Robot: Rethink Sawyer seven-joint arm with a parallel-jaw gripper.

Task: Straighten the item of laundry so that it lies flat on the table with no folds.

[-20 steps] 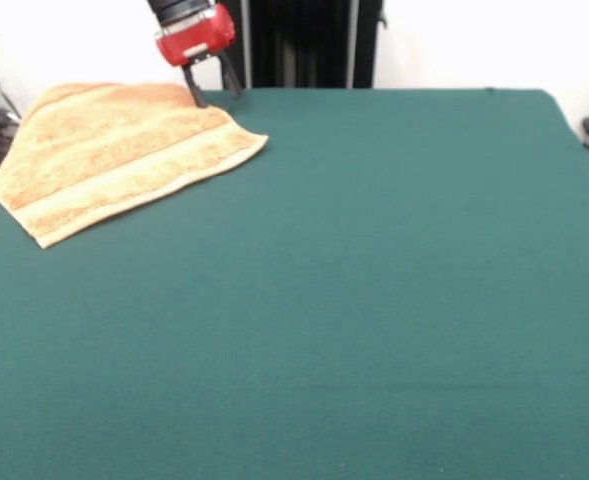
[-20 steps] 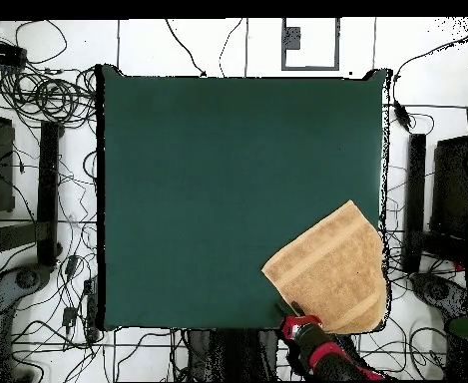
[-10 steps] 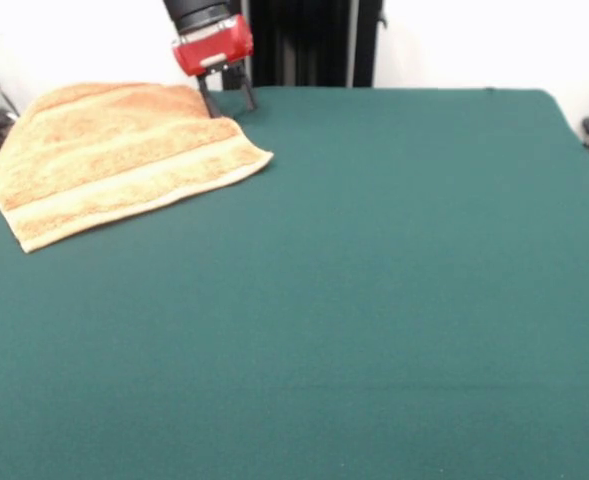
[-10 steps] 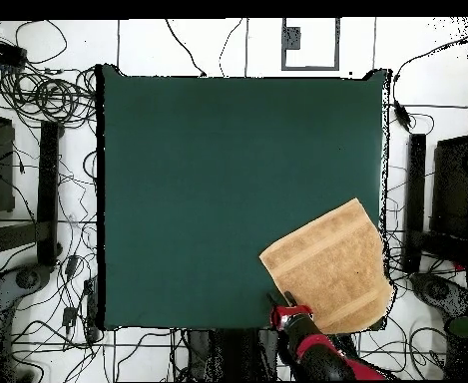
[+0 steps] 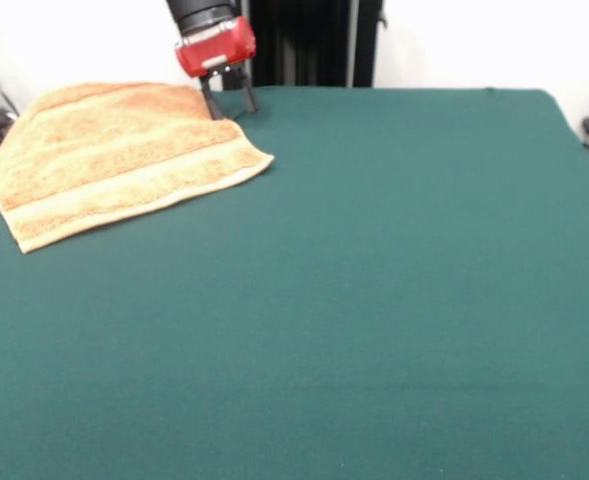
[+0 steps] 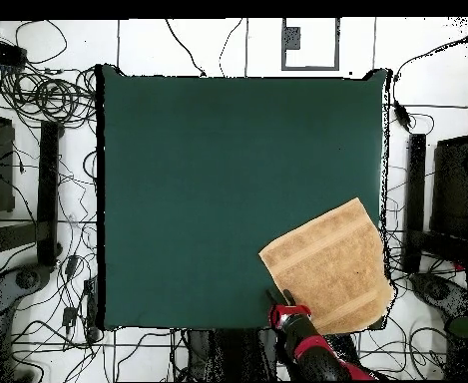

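Towel (image 5: pixel 124 155) lies spread at table (image 5: pixel 374 300) corner, part overhanging edge. I see gripper (image 5: pixel 228 104) at towel's far edge, fingers apart, gripping nothing.

Towel (image 6: pixel 329 267) at table (image 6: pixel 208 180) corner (overhanging), claw (image 6: pixel 281 303) at its edge

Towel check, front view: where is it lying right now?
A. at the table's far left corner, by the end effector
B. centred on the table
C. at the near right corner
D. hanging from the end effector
A: the towel is spread at the far left corner of the table, with the end effector at its far edge.
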